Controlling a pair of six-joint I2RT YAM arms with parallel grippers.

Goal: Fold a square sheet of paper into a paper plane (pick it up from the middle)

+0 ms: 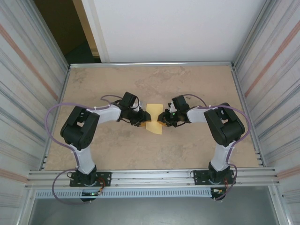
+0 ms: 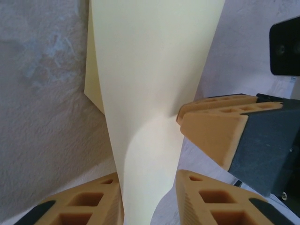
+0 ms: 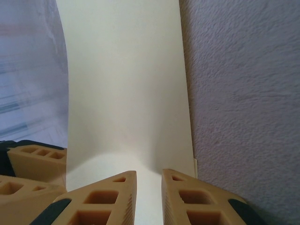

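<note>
The square sheet of paper (image 1: 153,120) is pale yellow and hangs lifted between my two grippers over the middle of the table. My left gripper (image 1: 139,120) meets it from the left and my right gripper (image 1: 165,119) from the right. In the left wrist view the sheet (image 2: 150,79) runs down between the jaws of the left gripper (image 2: 147,180). It lies against the left finger (image 2: 93,201), and a gap shows beside the other finger. In the right wrist view the right gripper (image 3: 149,173) stands narrow on a raised bulge of the sheet (image 3: 126,84).
The beige table (image 1: 150,154) is enclosed by ribbed metal walls (image 1: 28,84) left and right and a white panel at the back. An aluminium rail (image 1: 150,177) runs along the near edge by the arm bases. One finger of the right gripper (image 2: 211,136) sits close to my left fingers.
</note>
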